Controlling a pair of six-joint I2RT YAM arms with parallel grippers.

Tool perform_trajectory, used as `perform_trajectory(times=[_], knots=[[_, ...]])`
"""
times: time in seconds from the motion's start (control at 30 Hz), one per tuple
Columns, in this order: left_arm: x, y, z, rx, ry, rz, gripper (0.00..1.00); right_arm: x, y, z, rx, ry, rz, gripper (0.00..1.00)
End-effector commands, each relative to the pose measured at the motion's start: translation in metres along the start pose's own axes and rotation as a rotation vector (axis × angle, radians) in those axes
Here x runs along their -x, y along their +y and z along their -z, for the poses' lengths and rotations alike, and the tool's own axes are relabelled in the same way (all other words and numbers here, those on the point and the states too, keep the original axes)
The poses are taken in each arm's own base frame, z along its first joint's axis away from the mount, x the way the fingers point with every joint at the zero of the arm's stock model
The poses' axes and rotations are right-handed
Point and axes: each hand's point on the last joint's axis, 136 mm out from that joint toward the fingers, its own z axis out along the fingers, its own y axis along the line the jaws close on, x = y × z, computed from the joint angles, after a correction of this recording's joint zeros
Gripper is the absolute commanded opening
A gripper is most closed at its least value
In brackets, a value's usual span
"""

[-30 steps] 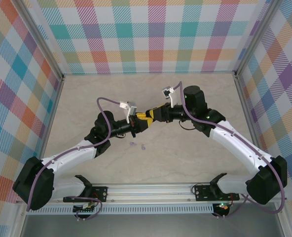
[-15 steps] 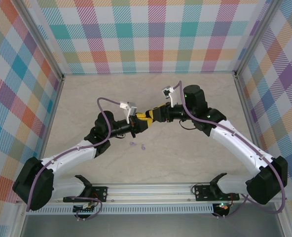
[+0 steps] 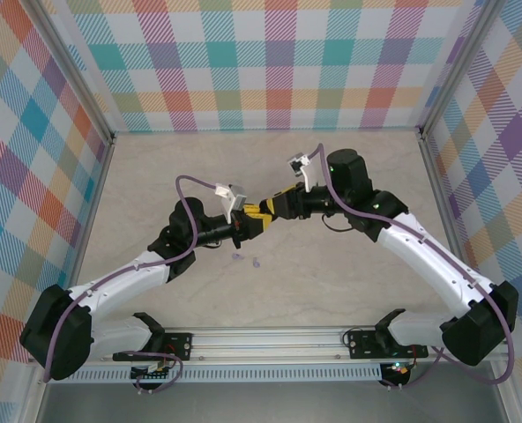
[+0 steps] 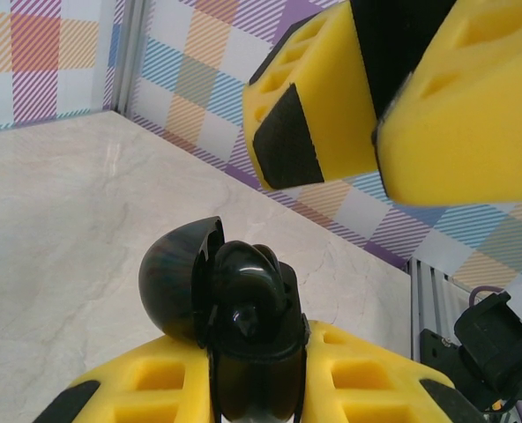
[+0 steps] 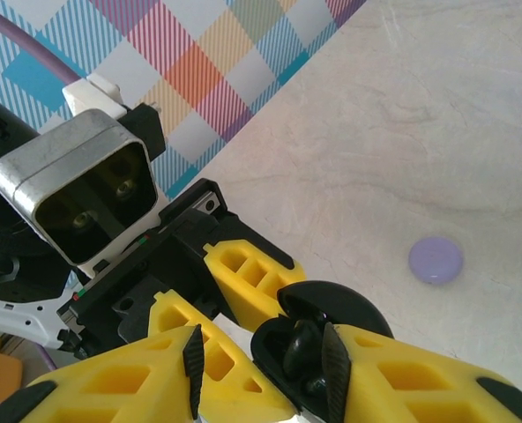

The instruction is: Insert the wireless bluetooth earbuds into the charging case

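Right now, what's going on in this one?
The two arms meet over the middle of the table. The left gripper is shut on a black charging case whose lid is swung open. The right gripper is right at the open case with its jaws partly apart. Whether it is pinching an earbud cannot be told. A small round lavender piece lies on the table nearby.

right hand slightly wider
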Motion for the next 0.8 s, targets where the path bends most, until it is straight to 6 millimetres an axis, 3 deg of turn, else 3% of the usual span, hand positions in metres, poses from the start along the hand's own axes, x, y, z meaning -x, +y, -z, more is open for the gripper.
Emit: perform_trajectory(times=[0.0, 0.77], knots=[[0.023, -0.019, 0.003, -0.052, -0.044, -0.073, 0.06, 0.003, 0.009, -0.003, 0.026, 0.021, 0.032, 0.42], [0.019, -0.027, 0.006, -0.081, -0.020, -0.103, 0.06, -0.009, 0.017, -0.022, 0.072, 0.111, 0.038, 0.44]])
